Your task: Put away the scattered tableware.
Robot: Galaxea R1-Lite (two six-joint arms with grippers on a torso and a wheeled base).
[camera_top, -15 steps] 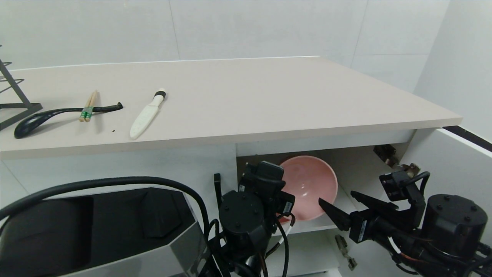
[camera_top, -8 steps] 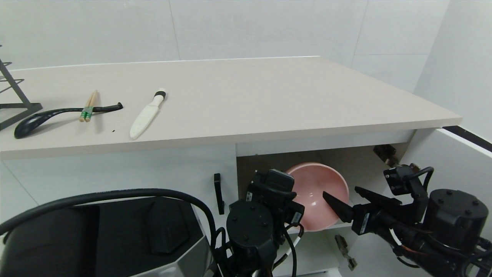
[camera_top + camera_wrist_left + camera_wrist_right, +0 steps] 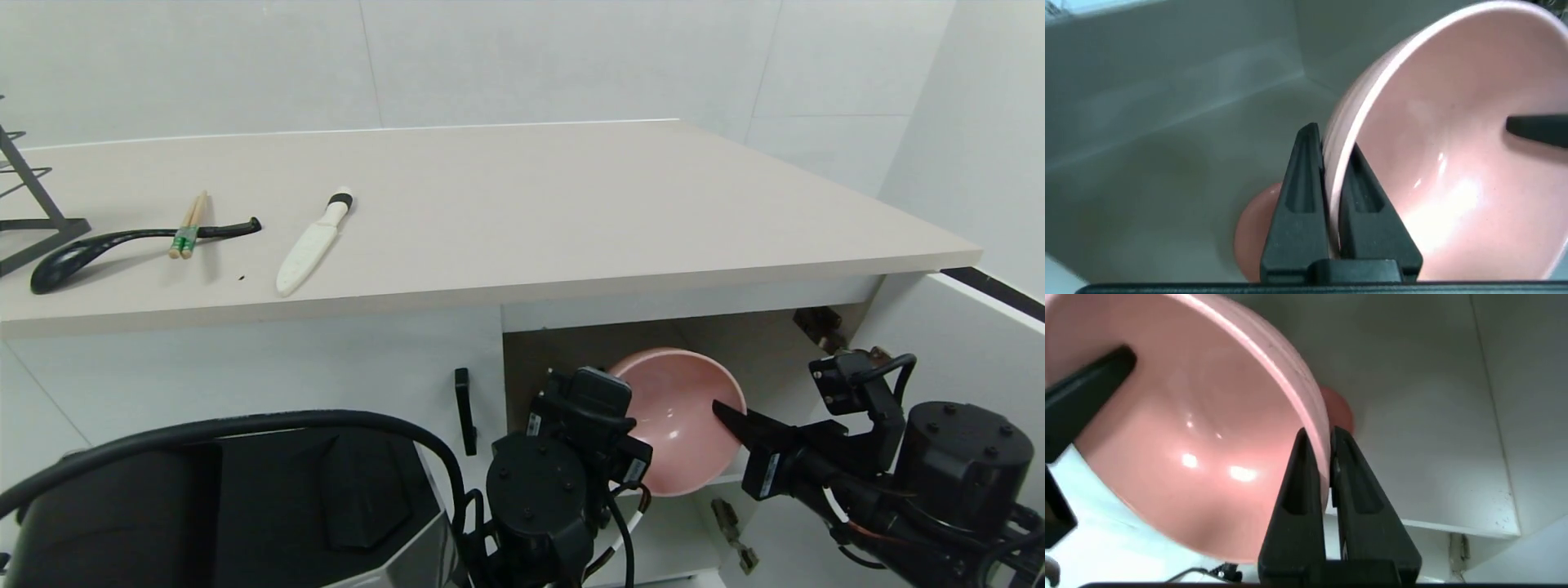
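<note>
1. The left claw [image 3: 1329,151] has two matte black fingers [image 3: 1302,212], wedge-shaped and tapering to narrow tips.
2. The right claw [image 3: 1319,437] carries the same black tapered pair, broad at the base.
3. Behind the left claw, a boxy black camera block [image 3: 589,390] sits on a round black wrist housing [image 3: 535,490] dotted with screws.
4. Behind the right claw there is a white label [image 3: 769,476], a looped black cable [image 3: 894,363] and a round, screw-studded drum [image 3: 967,457].
5. A thin white wire [image 3: 627,521] trails beneath the left claw's wrist.
</note>
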